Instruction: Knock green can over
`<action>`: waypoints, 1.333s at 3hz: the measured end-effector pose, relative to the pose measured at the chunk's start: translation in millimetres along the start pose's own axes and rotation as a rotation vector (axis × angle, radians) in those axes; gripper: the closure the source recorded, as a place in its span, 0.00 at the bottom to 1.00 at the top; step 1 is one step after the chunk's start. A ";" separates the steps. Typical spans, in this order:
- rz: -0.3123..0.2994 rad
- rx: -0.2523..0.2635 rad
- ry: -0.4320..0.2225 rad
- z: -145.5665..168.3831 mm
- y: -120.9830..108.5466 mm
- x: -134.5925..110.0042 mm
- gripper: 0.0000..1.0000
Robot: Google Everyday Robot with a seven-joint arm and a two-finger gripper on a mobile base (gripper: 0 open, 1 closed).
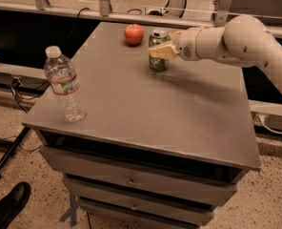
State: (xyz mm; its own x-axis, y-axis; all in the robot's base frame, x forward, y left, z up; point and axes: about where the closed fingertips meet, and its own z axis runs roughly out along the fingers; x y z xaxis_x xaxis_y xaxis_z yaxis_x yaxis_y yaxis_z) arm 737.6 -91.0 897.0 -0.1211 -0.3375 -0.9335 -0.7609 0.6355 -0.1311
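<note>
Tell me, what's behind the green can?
Behind the can is a strip of table, then its far edge. The apple sits left of it, slightly farther back. The gripper is in front, hiding the can's middle.

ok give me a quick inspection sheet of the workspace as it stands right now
surface: grey cabinet top, drawers below it
job's things: green can upright near the far edge, not knocked over
clutter: red apple left of the can; water bottle upright at the near left corner
grippers: gripper in front of the can's upper half, arm reaching in from the right; contact cannot be told
cables: dark cables by the floor at left; pale cable at right
surroundings: speckled floor, metal rail behind, black shoe bottom left
</note>
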 end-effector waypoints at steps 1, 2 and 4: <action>-0.034 -0.016 0.015 -8.7 2.7 -14.6 0.71; -0.119 -0.045 0.096 -16.0 2.4 -37.4 0.93; -0.361 -0.190 0.422 -26.9 12.7 -16.5 1.00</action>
State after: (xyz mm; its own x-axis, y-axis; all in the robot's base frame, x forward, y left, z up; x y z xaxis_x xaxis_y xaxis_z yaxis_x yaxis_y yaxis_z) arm 712.7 -96.0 919.8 -0.0470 -0.7818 -0.6218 -0.8975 0.3062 -0.3172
